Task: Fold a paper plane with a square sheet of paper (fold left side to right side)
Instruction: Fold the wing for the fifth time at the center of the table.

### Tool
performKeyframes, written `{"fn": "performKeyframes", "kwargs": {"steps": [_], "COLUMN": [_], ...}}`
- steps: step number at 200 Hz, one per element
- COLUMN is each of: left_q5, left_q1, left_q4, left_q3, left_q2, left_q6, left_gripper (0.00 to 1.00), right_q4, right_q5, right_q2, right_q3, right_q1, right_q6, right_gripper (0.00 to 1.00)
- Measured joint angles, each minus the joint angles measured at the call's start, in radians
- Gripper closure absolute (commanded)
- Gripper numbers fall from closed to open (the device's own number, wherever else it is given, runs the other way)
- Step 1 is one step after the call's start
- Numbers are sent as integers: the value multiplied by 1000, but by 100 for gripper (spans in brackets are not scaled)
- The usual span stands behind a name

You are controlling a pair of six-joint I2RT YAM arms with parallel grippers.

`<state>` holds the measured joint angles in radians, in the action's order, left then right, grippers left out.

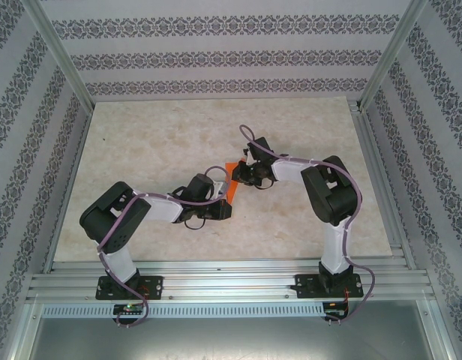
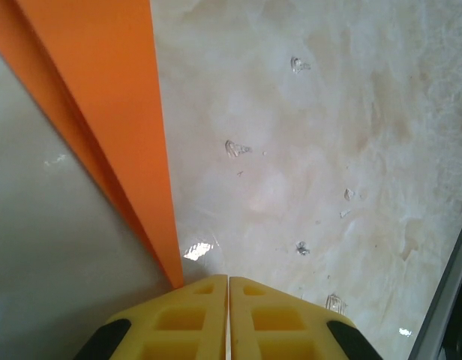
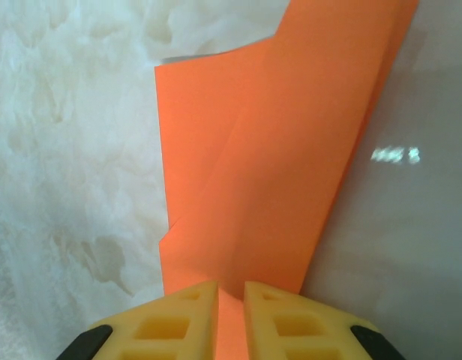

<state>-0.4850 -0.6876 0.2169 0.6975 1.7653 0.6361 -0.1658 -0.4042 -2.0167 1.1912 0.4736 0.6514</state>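
Observation:
The square sheet of paper (image 1: 231,187), bright orange and folded into creased layers, lies at the table's middle between both grippers. In the right wrist view the paper (image 3: 276,165) spreads away from my right gripper (image 3: 230,289), whose yellow fingers are slightly open over the paper, with orange showing in the narrow gap. From above, the right gripper (image 1: 240,176) sits at the paper's far right side. My left gripper (image 2: 229,279) is shut with nothing between its fingers. A narrow folded strip of the paper (image 2: 118,112) ends just beside its left finger. From above, the left gripper (image 1: 225,204) is at the paper's near edge.
The pale marbled tabletop (image 1: 156,142) extends on all sides of the paper. Aluminium rails (image 1: 231,281) run along the near edge, and a frame rail (image 2: 448,300) shows at the right of the left wrist view. Patterned walls (image 1: 216,56) enclose the table.

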Motion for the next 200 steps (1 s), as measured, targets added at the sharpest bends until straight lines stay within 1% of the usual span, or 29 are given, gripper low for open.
{"fn": "performKeyframes", "kwargs": {"steps": [62, 98, 119, 150, 181, 200], "left_q5": [2, 0, -4, -19, -27, -31], "left_q1": [0, -1, -3, -2, -2, -2], "left_q4": [1, 4, -97, -227, -241, -237], "left_q3": [-1, -11, -11, 33, 106, 141], "left_q2": [2, -13, -56, -80, -80, -70], "left_q6": [0, 1, 0, -3, -3, -2], "left_gripper": [91, 89, 89, 88, 88, 88], "right_q4": [-29, -33, -19, 2, 2, 6], "right_q5": [29, 28, 24, 14, 11, 10], "right_q2": [-91, -102, -95, -39, 13, 22], "right_q3": [143, 158, 141, 55, -17, -31], "right_q1": [-58, -77, -76, -62, -22, -8], "right_q6": [-52, -60, -55, -29, -3, 10], "right_gripper": [82, 82, 82, 82, 82, 82]}}
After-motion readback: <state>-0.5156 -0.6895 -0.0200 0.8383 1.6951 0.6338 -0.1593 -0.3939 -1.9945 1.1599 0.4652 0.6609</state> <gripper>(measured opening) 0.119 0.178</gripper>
